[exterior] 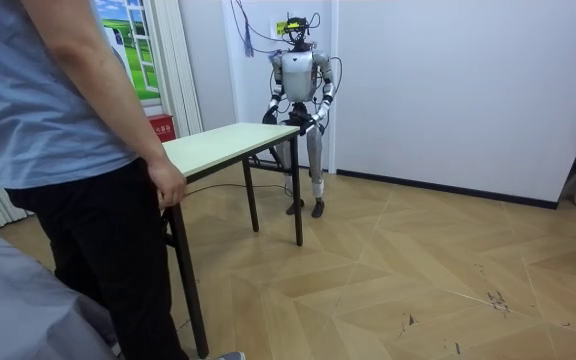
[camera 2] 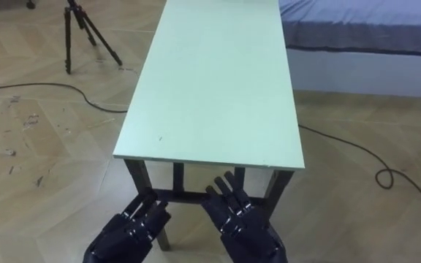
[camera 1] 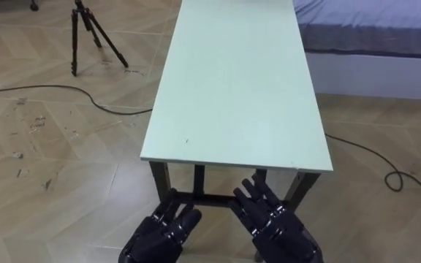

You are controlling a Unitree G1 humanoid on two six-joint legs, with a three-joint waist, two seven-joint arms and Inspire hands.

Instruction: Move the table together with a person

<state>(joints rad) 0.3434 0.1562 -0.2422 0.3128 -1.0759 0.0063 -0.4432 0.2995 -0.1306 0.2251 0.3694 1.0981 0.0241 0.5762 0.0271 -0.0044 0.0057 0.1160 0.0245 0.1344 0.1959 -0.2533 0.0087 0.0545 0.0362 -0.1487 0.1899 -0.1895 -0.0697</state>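
Left hand (camera 1: 156,232), right hand (camera 1: 272,219) outstretched below table (camera 1: 232,88) edge, person (exterior: 58,110) opposite

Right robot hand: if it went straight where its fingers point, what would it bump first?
Probably the near end of the table: the right robot hand points at the dark frame under its top. Depth is unclear; it might pass beneath.

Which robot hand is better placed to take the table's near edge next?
Right, marginally. The right robot hand reaches nearer the table edge, fingers straight; the left robot hand sits lower and further back. Neither touches it.
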